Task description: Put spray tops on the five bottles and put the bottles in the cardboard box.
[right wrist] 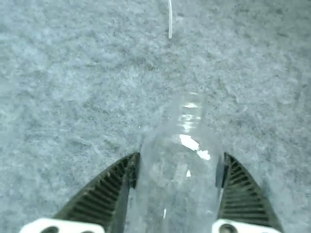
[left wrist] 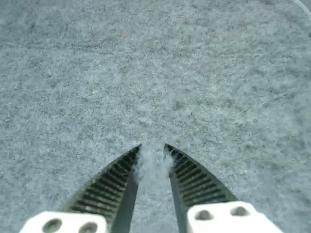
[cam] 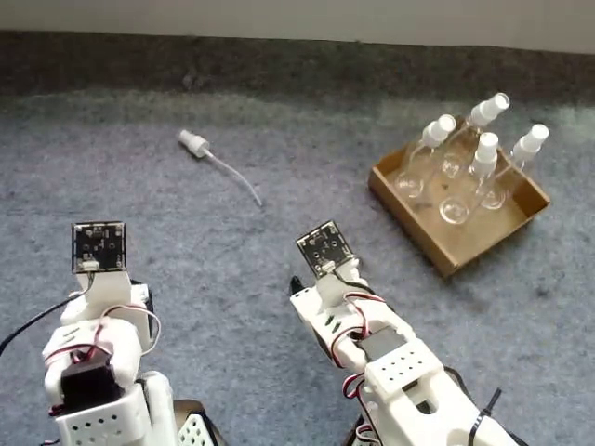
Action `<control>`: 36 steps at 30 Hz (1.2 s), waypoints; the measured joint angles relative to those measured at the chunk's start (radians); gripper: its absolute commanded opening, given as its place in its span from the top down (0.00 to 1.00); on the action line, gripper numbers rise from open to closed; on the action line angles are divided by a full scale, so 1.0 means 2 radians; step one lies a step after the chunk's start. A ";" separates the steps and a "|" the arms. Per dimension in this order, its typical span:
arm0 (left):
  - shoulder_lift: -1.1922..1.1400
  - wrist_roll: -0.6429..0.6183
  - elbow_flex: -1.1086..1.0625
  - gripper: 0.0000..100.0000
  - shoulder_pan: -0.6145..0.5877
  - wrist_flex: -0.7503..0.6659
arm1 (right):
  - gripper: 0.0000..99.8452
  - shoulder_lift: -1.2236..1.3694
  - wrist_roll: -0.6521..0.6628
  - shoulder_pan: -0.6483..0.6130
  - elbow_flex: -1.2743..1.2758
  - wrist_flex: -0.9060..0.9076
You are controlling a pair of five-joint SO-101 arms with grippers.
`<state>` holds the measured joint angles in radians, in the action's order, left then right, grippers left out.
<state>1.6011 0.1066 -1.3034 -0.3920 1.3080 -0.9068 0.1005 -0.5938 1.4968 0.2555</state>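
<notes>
The uncapped clear bottle [right wrist: 177, 194], judged light and slippery, is held at its body in the half-spread jaws of the right gripper [right wrist: 180, 156], with the spray top [cam: 194, 143] lying ahead.

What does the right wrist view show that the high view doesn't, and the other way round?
The right wrist view adds a clear, topless bottle between the fingers of the right gripper. The high view adds the cardboard box holding four topped bottles, and the white head of the loose spray top. Both show that top's thin tube and the grey carpet.
</notes>
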 measured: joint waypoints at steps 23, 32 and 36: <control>-0.729 -0.023 0.559 0.85 0.110 0.077 | 0.80 0.000 0.000 0.000 0.000 0.000; -0.884 -0.203 0.738 0.72 0.139 0.077 | 0.80 0.000 0.000 0.000 0.000 0.000; -0.957 -0.283 0.825 0.72 0.146 0.077 | 0.80 0.000 0.000 0.000 0.000 0.000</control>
<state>-0.3122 -0.4595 0.3460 -0.1005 1.4630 -0.9068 0.1005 -0.5938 1.4968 0.2555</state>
